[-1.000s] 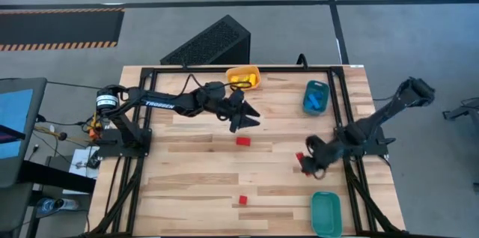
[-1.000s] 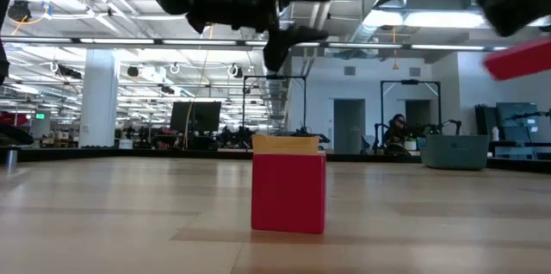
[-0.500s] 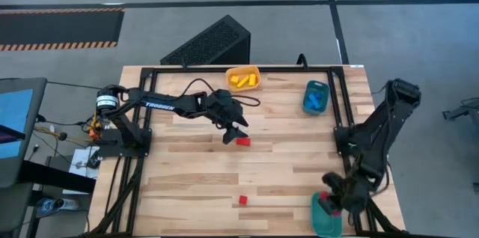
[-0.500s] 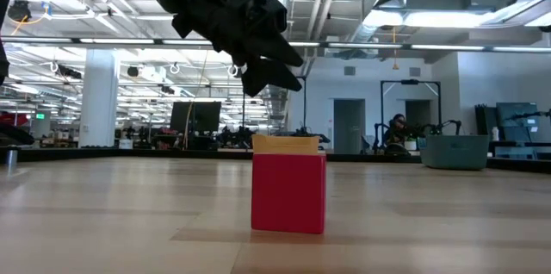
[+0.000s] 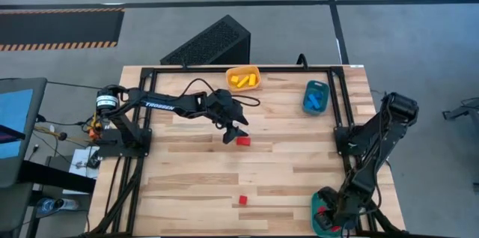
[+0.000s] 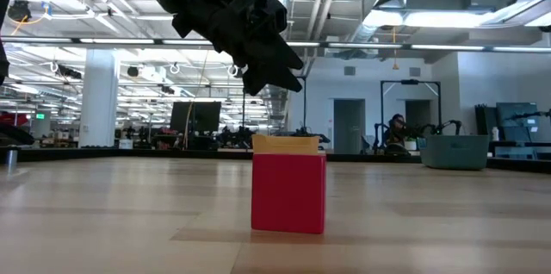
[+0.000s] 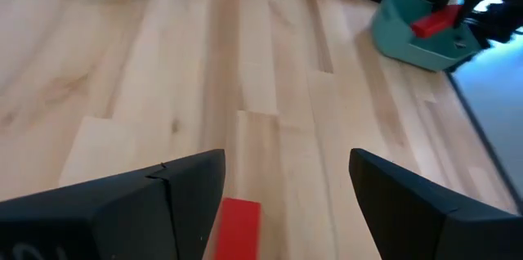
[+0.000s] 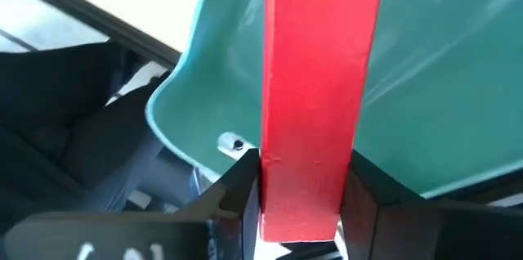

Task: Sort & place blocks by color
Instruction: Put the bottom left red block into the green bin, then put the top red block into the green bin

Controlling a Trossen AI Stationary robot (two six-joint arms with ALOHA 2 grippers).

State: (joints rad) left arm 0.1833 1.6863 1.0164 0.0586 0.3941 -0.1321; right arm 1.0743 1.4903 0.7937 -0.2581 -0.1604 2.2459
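My right gripper (image 5: 327, 214) is at the table's near right corner, over the teal tray (image 5: 326, 227), and it is shut on a red bar (image 8: 320, 64). My left gripper (image 5: 233, 135) is open above a red block (image 5: 242, 141) at mid-table. In the left wrist view that block (image 7: 239, 226) lies flat on the wood between the two fingers, untouched. A red cube (image 5: 242, 200) stands on the table nearer the near edge and shows at the middle of the low view (image 6: 288, 192). Yellow blocks (image 5: 241, 81) lie in the orange tray, and blue ones (image 5: 314, 99) lie in the blue tray. My right gripper pinches the red bar by one end (image 8: 304, 199) between its two fingers, and the rest of the bar sticks out forward beyond the fingertips. The bar is over the inside of the teal tray (image 8: 458, 72). In the left wrist view it shows tilted (image 7: 439, 21) above the tray's floor.
The orange tray (image 5: 243, 70) and the blue tray (image 5: 317, 86) sit at the table's far edge. A black frame rail (image 5: 340, 118) runs along the table's sides. Bare wood lies between the red block and the red cube.
My right gripper carried the red bar from the table's middle right toward the near edge and lowered it over the teal tray. My left gripper came away from the orange tray toward the near edge and down over the red block, then stayed there.
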